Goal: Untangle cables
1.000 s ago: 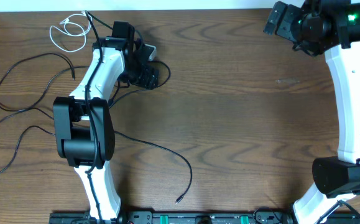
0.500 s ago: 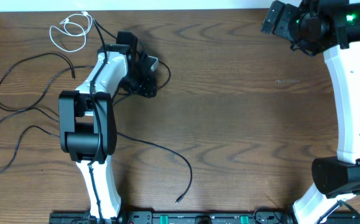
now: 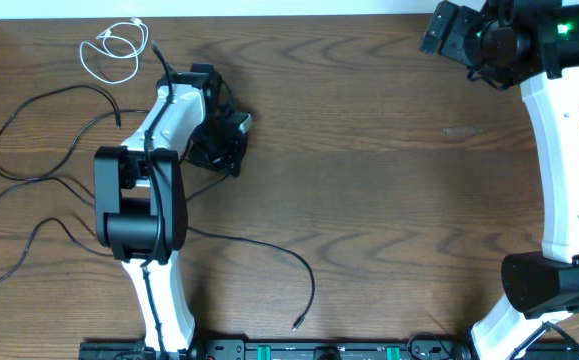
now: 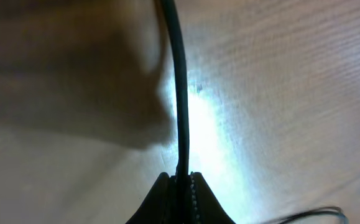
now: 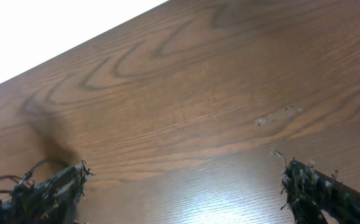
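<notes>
Several thin black cables [image 3: 29, 140] sprawl in loops over the left of the wooden table [image 3: 369, 200]. One of them trails across the front to a plug end [image 3: 295, 323]. A short white cable [image 3: 109, 48] lies coiled at the back left. My left gripper [image 3: 225, 142] is low over the table right of the loops, shut on a black cable [image 4: 180, 93] that runs straight out from the jaws [image 4: 181, 178]. My right gripper [image 3: 447, 30] hovers at the back right, far from the cables, its fingers [image 5: 60, 186] wide apart with nothing between them [image 5: 186, 186].
The table's back edge [image 3: 299, 14] meets a white wall. The left arm's dark base link [image 3: 134, 210] stands over part of the cords. The right arm's white column [image 3: 569, 150] runs down the right side. A small scuff [image 5: 279, 115] marks the wood.
The left gripper has shut on a black cable and moved slightly toward the front. The cable loop beside it has been drawn in, and the plug end at the front shifted a little.
</notes>
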You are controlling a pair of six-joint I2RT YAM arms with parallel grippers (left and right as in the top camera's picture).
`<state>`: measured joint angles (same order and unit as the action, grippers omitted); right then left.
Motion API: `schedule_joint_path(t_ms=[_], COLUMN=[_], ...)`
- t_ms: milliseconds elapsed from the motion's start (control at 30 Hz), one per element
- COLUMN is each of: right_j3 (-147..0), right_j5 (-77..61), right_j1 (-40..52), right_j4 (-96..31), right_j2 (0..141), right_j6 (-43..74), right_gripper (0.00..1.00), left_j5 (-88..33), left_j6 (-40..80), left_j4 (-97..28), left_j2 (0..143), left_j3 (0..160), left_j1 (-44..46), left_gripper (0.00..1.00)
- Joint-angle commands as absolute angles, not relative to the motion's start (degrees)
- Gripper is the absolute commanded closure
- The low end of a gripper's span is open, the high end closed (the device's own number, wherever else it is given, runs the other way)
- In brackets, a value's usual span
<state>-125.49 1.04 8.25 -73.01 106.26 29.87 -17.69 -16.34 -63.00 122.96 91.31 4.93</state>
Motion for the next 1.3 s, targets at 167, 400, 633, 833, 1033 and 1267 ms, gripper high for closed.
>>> schedule_joint_path(t_ms=[167, 400, 633, 833, 1033, 1267], right_j3=[-125.4, -125.4, -125.4, -125.4, -125.4, -125.4], right_j5=[0.9, 0.9, 0.9, 0.9, 0.8, 0.8], right_j1=[8.7, 8.7, 8.7, 8.7, 8.7, 8.7], right_j4=[-73.2, -73.5, -73.6, -73.5, -73.3, -73.3], right_j2=[106.5, 106.5, 106.5, 106.5, 106.5, 106.5], right_j6=[29.1, 29.1, 29.1, 29.1, 29.1, 29.1], right_gripper=[0.01, 0.01, 0.01, 0.01, 0.01, 0.01], left_j5=[-27.9, -27.7, -26.9, -16.4, -15.0, -25.3], left_j6=[-14.3, -11.9, -6.7, 0.2, 1.6, 1.1], left_j4=[-66.5, -70.1, -74.8, -81.3, -84.7, -85.6], left_j2=[113.2, 106.5, 105.7, 105.7, 105.7, 105.7], left_j3=[91.5, 91.5, 91.2, 91.2, 91.2, 91.2], left_j1=[4.8, 4.8, 4.8, 4.8, 4.8, 5.1], left_gripper=[0.93, 0.93, 0.93, 0.76, 0.53, 0.61])
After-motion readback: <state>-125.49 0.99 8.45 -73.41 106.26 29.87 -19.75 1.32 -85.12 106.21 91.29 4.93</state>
